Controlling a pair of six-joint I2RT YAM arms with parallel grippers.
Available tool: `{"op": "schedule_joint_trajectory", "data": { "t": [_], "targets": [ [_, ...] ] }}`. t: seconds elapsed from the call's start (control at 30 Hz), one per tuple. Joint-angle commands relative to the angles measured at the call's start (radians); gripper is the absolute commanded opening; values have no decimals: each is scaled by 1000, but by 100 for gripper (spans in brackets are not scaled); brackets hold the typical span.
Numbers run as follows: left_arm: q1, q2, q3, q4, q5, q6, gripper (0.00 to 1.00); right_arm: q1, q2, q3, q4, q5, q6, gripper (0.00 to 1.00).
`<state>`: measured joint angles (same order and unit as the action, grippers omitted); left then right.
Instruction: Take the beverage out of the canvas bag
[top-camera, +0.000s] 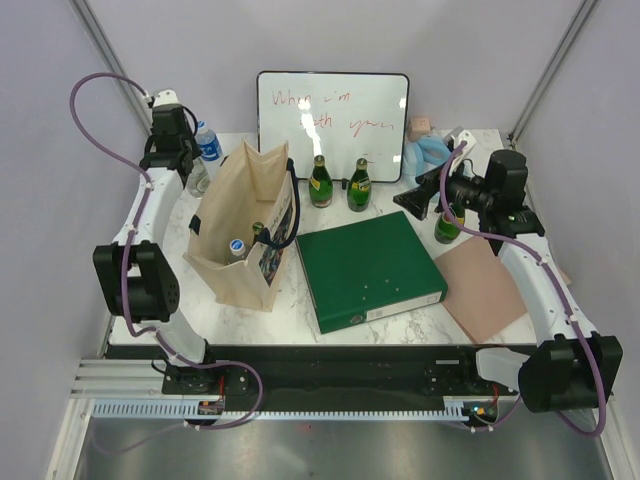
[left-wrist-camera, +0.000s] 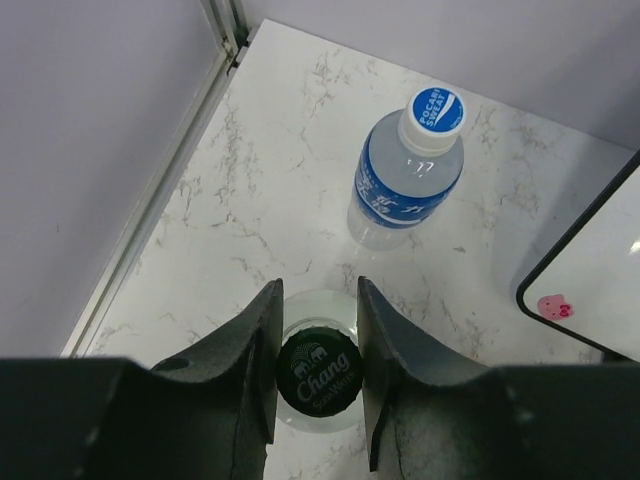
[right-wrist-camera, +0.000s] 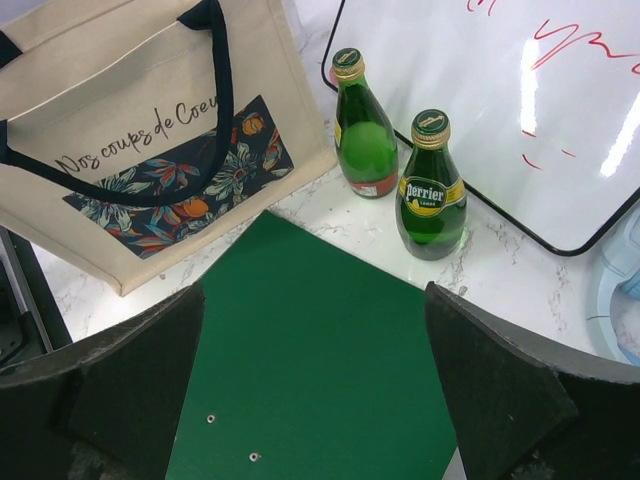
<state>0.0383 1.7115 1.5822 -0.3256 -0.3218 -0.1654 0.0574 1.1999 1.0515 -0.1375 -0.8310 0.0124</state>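
Observation:
The beige canvas bag (top-camera: 240, 225) stands upright at the left, its floral print facing the right wrist view (right-wrist-camera: 150, 130). Inside its open top I see a white-and-blue cap (top-camera: 237, 245) and a green bottle's gold cap (top-camera: 257, 229). Behind the bag, at the table's back left, my left gripper (left-wrist-camera: 318, 292) (top-camera: 186, 170) is shut on the neck of a clear glass bottle with a black Chang cap (left-wrist-camera: 318, 372), held upright outside the bag. My right gripper (right-wrist-camera: 315, 330) (top-camera: 418, 202) hangs open above the green binder (right-wrist-camera: 310, 380), holding nothing.
A Pocari Sweat bottle (left-wrist-camera: 410, 170) stands just beyond the held one. Two green Perrier bottles (right-wrist-camera: 363, 125) (right-wrist-camera: 432, 190) stand before the whiteboard (top-camera: 333, 122). Another green bottle (top-camera: 447, 226) is by the right arm, near a pink board (top-camera: 485, 285). The left wall frame (left-wrist-camera: 160, 190) runs close.

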Motion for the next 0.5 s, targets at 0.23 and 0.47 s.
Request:
{"op": "schedule_joint_trajectory", "data": {
  "t": [0.23, 0.47],
  "targets": [
    [31, -7, -117, 321, -17, -34, 2, 10, 35, 70, -8, -31, -35, 98],
    [38, 25, -120, 350, -2, -20, 3, 18, 55, 82, -20, -28, -43, 98]
  ]
}}
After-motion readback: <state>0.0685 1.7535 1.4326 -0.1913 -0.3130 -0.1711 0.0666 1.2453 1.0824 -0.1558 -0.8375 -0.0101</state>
